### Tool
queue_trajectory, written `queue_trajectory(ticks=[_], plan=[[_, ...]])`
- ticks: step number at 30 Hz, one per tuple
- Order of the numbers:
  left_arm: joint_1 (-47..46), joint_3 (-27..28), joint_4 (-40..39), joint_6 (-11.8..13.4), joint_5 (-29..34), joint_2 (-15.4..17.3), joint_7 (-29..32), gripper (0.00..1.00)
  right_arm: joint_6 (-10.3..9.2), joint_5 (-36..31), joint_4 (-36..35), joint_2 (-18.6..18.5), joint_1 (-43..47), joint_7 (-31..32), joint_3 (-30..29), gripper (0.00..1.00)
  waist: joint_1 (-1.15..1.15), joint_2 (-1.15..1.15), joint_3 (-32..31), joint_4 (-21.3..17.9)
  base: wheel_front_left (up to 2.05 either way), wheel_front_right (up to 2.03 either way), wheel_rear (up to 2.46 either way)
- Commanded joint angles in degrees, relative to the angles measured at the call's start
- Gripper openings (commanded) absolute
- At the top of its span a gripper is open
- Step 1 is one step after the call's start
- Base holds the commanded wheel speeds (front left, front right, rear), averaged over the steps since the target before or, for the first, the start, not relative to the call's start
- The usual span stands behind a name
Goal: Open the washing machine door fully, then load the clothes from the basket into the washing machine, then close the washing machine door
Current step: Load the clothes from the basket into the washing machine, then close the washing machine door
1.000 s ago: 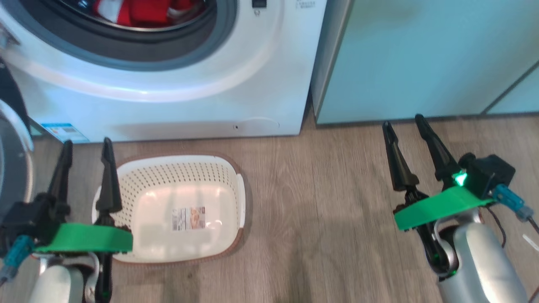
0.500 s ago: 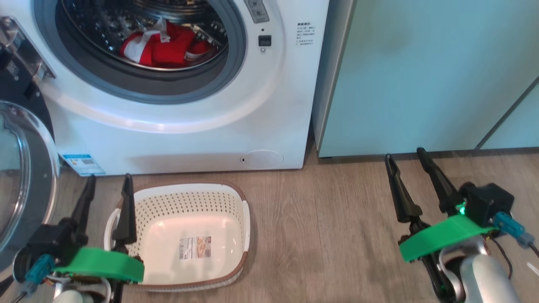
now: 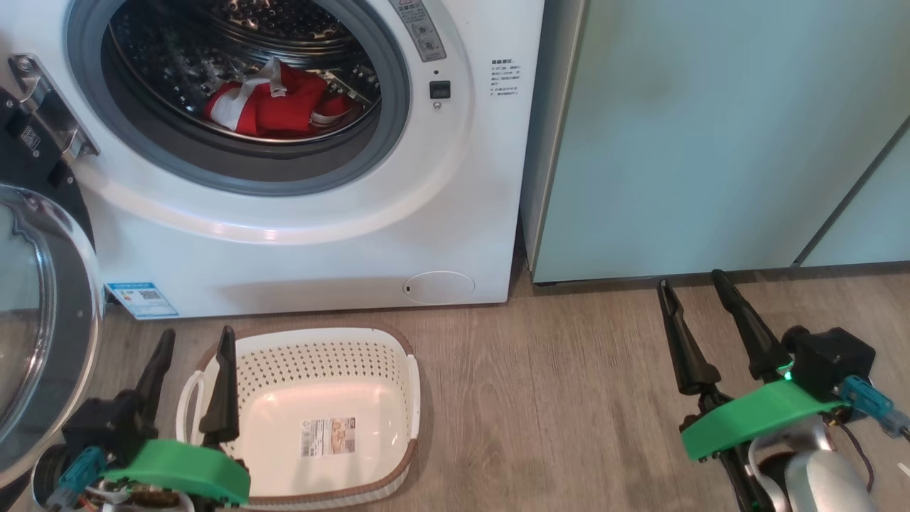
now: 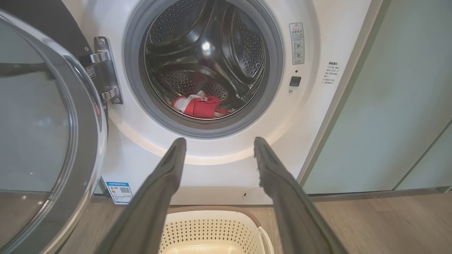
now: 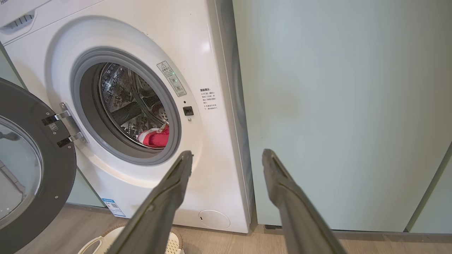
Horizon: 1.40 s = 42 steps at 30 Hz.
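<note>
washing machine door (image 3: pixel 75 334) hangs wide open at the left of the washing machine (image 3: pixel 298 235), drum mouth uncovered. clothes (image 3: pixel 274 107), red with white bits, lie in a heap at the bottom of the steel drum, inside the machine. basket (image 3: pixel 320 359) sits on the wood floor (image 3: pixel 554 398) just in front of the machine, below the drum opening, its white bottom showing with a label (image 3: pixel 329 436) on it. left gripper (image 3: pixel 197 334) hovers low by the basket's left edge, fingers spread apart and empty; in its wrist view they point toward the drum. right gripper (image 3: pixel 691 279) is well off to the right over the floor, in front of the pale teal cabinet (image 3: pixel 711 142), fingers spread too, gripping nothing. blue sticker (image 3: pixel 142 300) and round flap (image 3: pixel 439 287) sit low on the machine front.
</note>
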Motion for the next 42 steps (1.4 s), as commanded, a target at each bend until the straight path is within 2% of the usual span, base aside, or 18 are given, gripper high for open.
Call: queue_trajectory(ticks=[1,29,42], plan=[[-1.9,2.3,-2.2,0.4,-0.2,1.3,-0.1,1.0,0.0,-0.6,-2.3,0.1,-0.8,0.2,1.0,1.0,0.01,0.0,0.0,0.0,0.0,0.0,0.0],[-2.2,2.1,-0.4,1.9,-0.3,2.3,-0.2,1.0,0.0,-0.2,-1.8,0.3,-1.0,-0.4,0.4,1.0,0.01,0.0,-0.2,0.1,0.0,0.0,0.0],[-2.2,1.4,0.0,1.9,-0.5,2.7,-0.4,1.0,0.0,0.1,-1.8,0.4,-1.0,-0.6,0.5,1.0,0.01,0.0,-0.2,0.1,-1.35,1.35,0.0]])
